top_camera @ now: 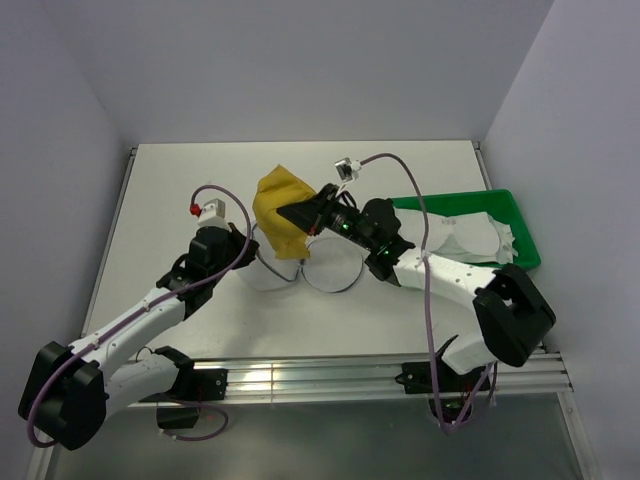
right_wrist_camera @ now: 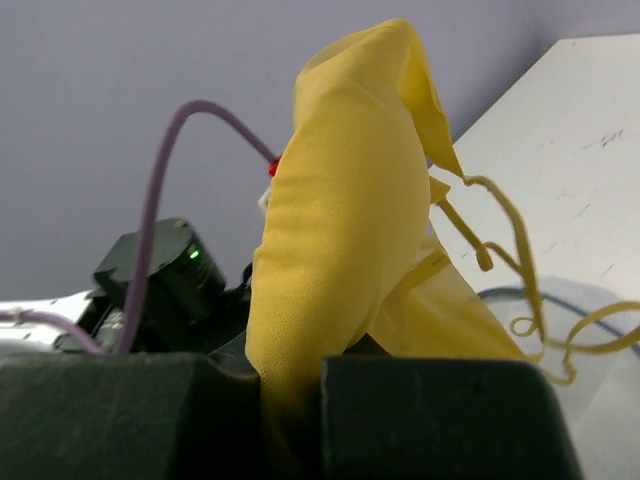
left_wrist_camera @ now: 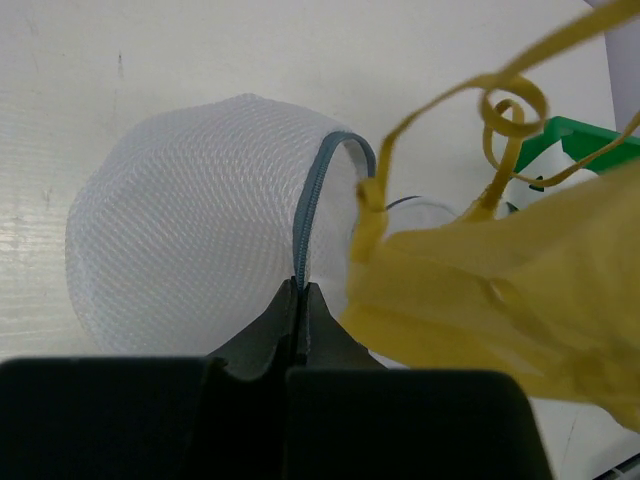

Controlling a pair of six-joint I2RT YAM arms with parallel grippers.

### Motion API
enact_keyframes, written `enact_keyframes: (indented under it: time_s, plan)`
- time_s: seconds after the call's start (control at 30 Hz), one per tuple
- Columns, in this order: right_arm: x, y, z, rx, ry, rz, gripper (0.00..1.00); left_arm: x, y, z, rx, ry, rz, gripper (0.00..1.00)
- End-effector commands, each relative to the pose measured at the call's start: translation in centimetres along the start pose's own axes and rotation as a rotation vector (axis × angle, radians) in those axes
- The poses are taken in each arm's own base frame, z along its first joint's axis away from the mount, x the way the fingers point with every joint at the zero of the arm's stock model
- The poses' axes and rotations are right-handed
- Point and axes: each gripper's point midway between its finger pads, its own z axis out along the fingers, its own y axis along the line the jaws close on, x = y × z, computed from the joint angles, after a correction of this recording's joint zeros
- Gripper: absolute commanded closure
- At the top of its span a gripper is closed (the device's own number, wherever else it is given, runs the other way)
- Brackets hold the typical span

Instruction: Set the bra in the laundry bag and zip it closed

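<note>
The yellow bra [top_camera: 278, 212] hangs in the air over the laundry bag [top_camera: 335, 268], with my right gripper [top_camera: 306, 216] shut on its fabric. In the right wrist view the bra [right_wrist_camera: 340, 220] rises in a tall fold from between the fingers, its thin straps [right_wrist_camera: 520, 270] trailing right. The bag is a white mesh pouch [left_wrist_camera: 190, 250] lying on the table with its mouth held up. My left gripper [left_wrist_camera: 300, 288] is shut on the grey zipper edge [left_wrist_camera: 308, 215] of the bag. The bra [left_wrist_camera: 500, 300] hangs just right of that edge.
A green tray [top_camera: 525, 215] holding white fabric pieces [top_camera: 460, 240] sits at the right of the table, close behind the right arm. The left arm's wrist [right_wrist_camera: 160, 280] shows behind the bra. White walls close in the back and both sides.
</note>
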Motion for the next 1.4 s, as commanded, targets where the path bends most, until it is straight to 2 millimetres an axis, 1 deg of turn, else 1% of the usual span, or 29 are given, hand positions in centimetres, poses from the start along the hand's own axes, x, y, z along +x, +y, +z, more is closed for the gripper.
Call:
enact_keyframes:
  time_s: [0.0,0.03,0.1,0.13,0.2,0.23,0.27,0.37,0.4,0.5,0.53,0.6,0.63,0.67,0.73,0.8,0.93,0.97,1.0,1.03,1.1,1.13,1.17,1.2,1.23,1.27,1.33,1.37]
  plan:
    - [-3.0,0.7,2.3,-0.045,-0.137,-0.083,1.00,-0.9,-1.2,-0.2,0.060,-0.023,-0.023,1.00]
    - [-2.8,0.8,2.6,-0.050,-0.147,-0.089,1.00,-0.9,-1.2,-0.1,0.059,-0.022,-0.025,1.00]
    - [-1.4,-0.4,2.8,-0.022,-0.135,-0.095,1.00,-1.1,-1.1,-0.1,0.054,-0.029,-0.036,1.00]
    - [-0.4,-0.2,2.9,-0.031,-0.124,-0.089,1.00,-1.2,-1.1,-0.1,0.056,-0.031,-0.039,1.00]
    - [2.3,-1.7,2.9,0.005,-0.080,-0.068,1.00,-1.6,-1.2,-0.1,0.063,-0.039,-0.049,1.00]
    - [3.0,-2.0,2.9,0.006,-0.069,-0.060,1.00,-1.5,-1.1,-0.1,0.061,-0.037,-0.050,1.00]
    - [4.7,-2.6,2.9,0.014,-0.037,-0.044,1.00,-1.5,-1.1,-0.1,0.061,-0.039,-0.056,1.00]
    - [7.8,-3.9,2.6,0.037,0.027,-0.024,1.00,-1.7,-0.9,0.0,0.050,-0.042,-0.066,1.00]
    - [8.5,-3.9,2.6,0.036,0.044,-0.023,1.00,-1.8,-0.9,0.0,0.052,-0.044,-0.068,1.00]
    - [10.7,-5.3,2.2,0.082,0.105,-0.005,1.00,-2.2,-1.1,0.0,0.055,-0.055,-0.080,1.00]
    - [11.1,-5.7,2.0,0.093,0.110,0.001,1.00,-2.5,-1.2,-0.2,0.060,-0.063,-0.085,1.00]
    - [12.0,-6.6,1.6,0.124,0.131,0.011,1.00,-2.6,-1.2,-0.2,0.061,-0.071,-0.086,1.00]
    - [12.8,-7.5,1.4,0.156,0.163,0.015,1.00,-2.6,-1.2,-0.2,0.066,-0.070,-0.084,1.00]
    - [13.5,-7.9,1.4,0.161,0.190,0.012,1.00,-2.5,-1.2,-0.2,0.066,-0.064,-0.083,1.00]
    - [14.2,-8.4,1.5,0.169,0.214,0.022,1.00,-2.2,-1.1,-0.1,0.064,-0.051,-0.083,1.00]
    - [14.2,-8.8,1.5,0.188,0.213,0.017,1.00,-2.2,-1.0,-0.3,0.064,-0.053,-0.084,1.00]
    - [14.0,-10.3,0.9,0.244,0.237,0.018,1.00,-2.7,-0.8,-0.8,0.056,-0.075,-0.068,1.00]
    - [14.1,-10.2,1.6,0.234,0.260,0.007,1.00,-2.8,-0.9,-0.8,0.060,-0.079,-0.066,1.00]
    - [15.3,-10.7,1.2,0.256,0.324,0.014,1.00,-2.9,-1.0,-0.7,0.064,-0.082,-0.066,1.00]
    - [16.3,-10.8,1.3,0.256,0.359,0.012,1.00,-2.9,-1.3,-0.7,0.078,-0.080,-0.066,1.00]
    - [17.4,-10.4,1.5,0.236,0.419,0.014,1.00,-3.1,-1.9,-0.3,0.100,-0.076,-0.067,1.00]
    - [18.1,-10.5,1.5,0.237,0.444,0.009,1.00,-3.4,-2.6,-0.2,0.124,-0.076,-0.066,1.00]
    - [18.3,-10.2,1.9,0.225,0.459,0.003,1.00,-3.5,-3.0,-0.2,0.141,-0.073,-0.061,1.00]
    - [19.0,-10.3,1.7,0.234,0.497,0.008,1.00,-3.8,-3.7,0.0,0.169,-0.074,-0.050,1.00]
    - [19.9,-10.5,1.6,0.226,0.530,0.008,1.00,-3.5,-4.3,0.0,0.194,-0.056,-0.047,1.00]
    - [19.7,-10.2,2.1,0.216,0.529,0.006,1.00,-3.2,-4.6,0.0,0.212,-0.041,-0.044,1.00]
    - [19.6,-10.1,2.5,0.205,0.529,0.007,1.00,-2.3,-4.8,0.1,0.239,-0.013,-0.044,1.00]
    - [18.9,-9.9,3.3,0.200,0.511,-0.001,1.00,-1.9,-5.0,-0.1,0.254,0.002,-0.043,1.00]
